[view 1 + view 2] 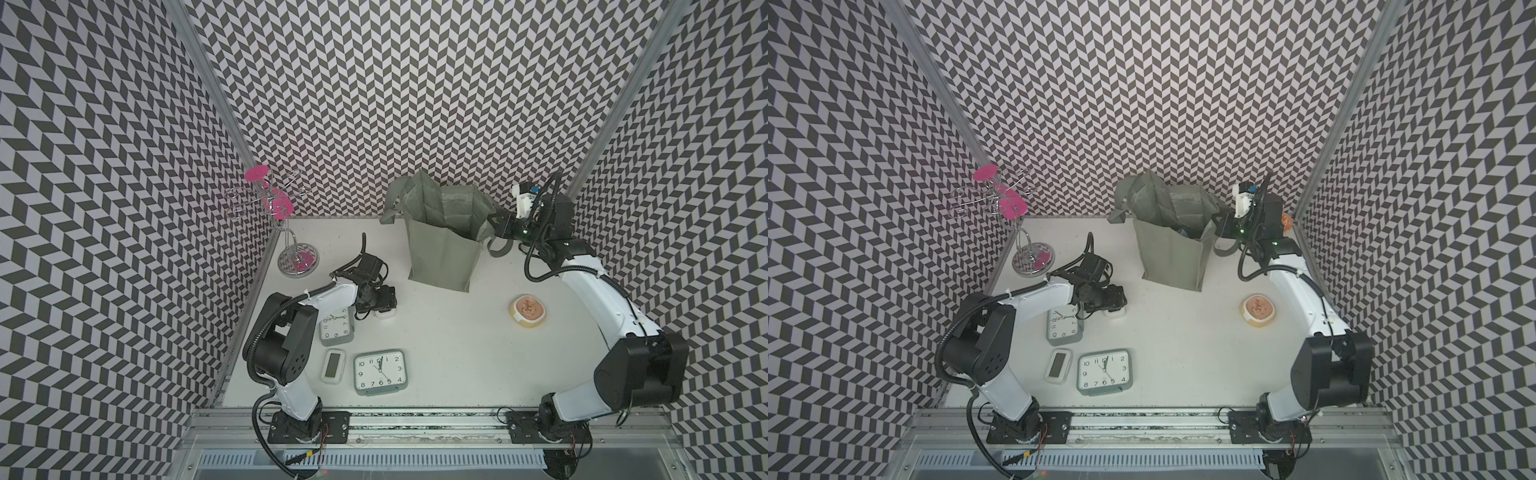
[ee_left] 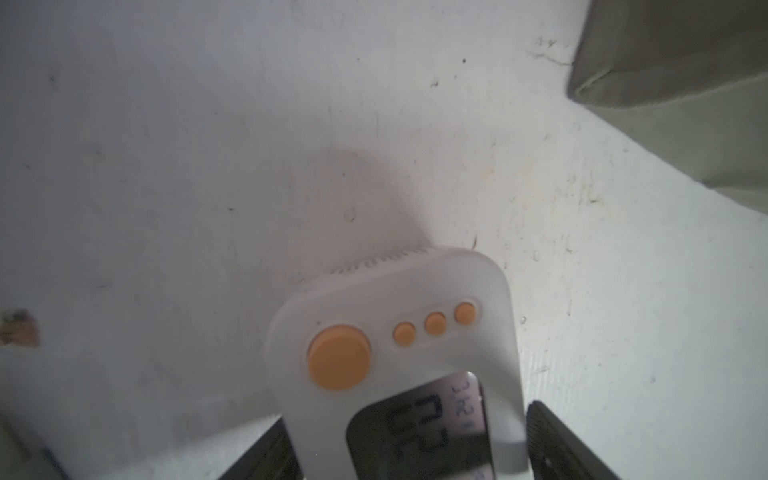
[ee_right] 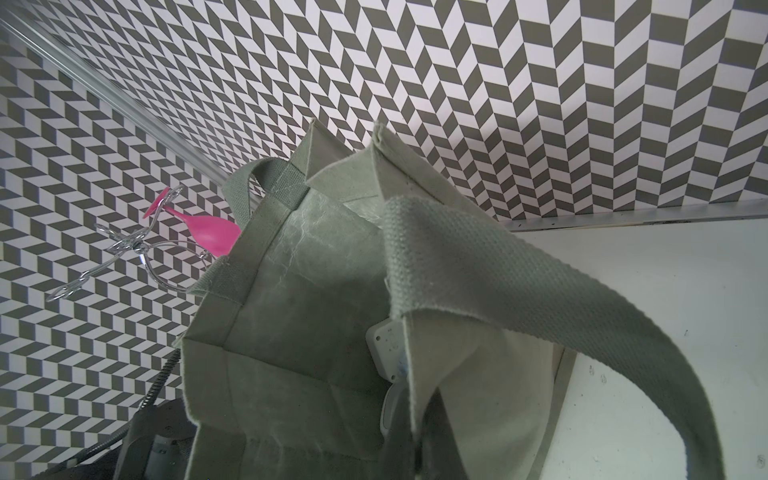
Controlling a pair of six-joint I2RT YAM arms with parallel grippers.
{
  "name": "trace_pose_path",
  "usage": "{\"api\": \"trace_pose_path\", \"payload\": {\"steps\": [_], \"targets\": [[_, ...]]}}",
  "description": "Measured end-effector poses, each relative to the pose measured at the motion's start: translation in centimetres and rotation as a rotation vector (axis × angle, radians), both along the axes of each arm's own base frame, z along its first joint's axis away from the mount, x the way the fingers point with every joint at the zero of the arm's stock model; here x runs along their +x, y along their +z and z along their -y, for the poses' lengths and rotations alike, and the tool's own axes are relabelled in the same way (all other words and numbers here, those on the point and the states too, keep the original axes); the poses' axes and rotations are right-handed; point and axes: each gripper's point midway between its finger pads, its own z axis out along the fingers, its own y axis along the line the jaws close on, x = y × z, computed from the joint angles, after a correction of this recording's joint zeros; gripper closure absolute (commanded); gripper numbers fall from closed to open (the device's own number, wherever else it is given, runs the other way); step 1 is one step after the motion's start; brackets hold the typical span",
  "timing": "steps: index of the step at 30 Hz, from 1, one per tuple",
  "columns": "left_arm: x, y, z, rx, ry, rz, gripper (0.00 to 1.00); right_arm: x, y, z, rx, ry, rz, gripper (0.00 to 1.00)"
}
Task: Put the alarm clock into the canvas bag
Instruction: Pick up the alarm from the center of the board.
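Small white clock [image 2: 395,332] w/ orange buttons sits on the worktop [image 1: 457,353], its long axis running straight out along the left tool [image 1: 383,309]. The jaws stand wide astride its long sides, w/ a sliver of gap on one side. Canvas bag [image 1: 440,257] stands near, further back & to the right, mouth well above the clock, rim pinched tight by the right tool [image 1: 494,224]; left arm is nearer, so prob. lift first, then across.

Chevron-patterned walls [image 1: 415,104], white table [image 1: 457,353]
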Motion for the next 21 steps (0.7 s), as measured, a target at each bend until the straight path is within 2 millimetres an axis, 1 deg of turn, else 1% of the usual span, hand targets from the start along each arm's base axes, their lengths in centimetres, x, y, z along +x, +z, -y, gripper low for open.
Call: {"api": "trace_pose_path", "payload": {"steps": [5, 11, 15, 18, 20, 21], "targets": [[0.2, -0.4, -0.1, 0.045, -0.010, 0.012, 0.23, 0.0, 0.0, 0.0, 0.001, 0.002, 0.000, 1.00], [0.3, -0.4, -0.4, 0.068, -0.013, 0.024, 0.35, -0.1, 0.0, 0.0, 0.001, 0.002, 0.000, 1.00], [0.3, -0.1, -0.5, 0.090, -0.016, 0.044, 0.39, -0.1, 0.0, 0.0, 0.001, 0.002, 0.000, 1.00], [0.0, 1.3, -0.6, 0.097, -0.016, 0.088, 0.46, -0.1, 0.0, 0.0, 0.002, 0.002, 0.000, 1.00], [-0.2, 3.2, -0.5, 0.082, -0.019, 0.138, 0.48, -0.1, 0.0, 0.0, 0.004, 0.002, -0.001, 1.00], [-0.4, 4.6, -0.4, 0.071, -0.019, 0.173, 0.49, -0.1, 0.0, 0.0, 0.004, 0.002, -0.001, 1.00]]}}
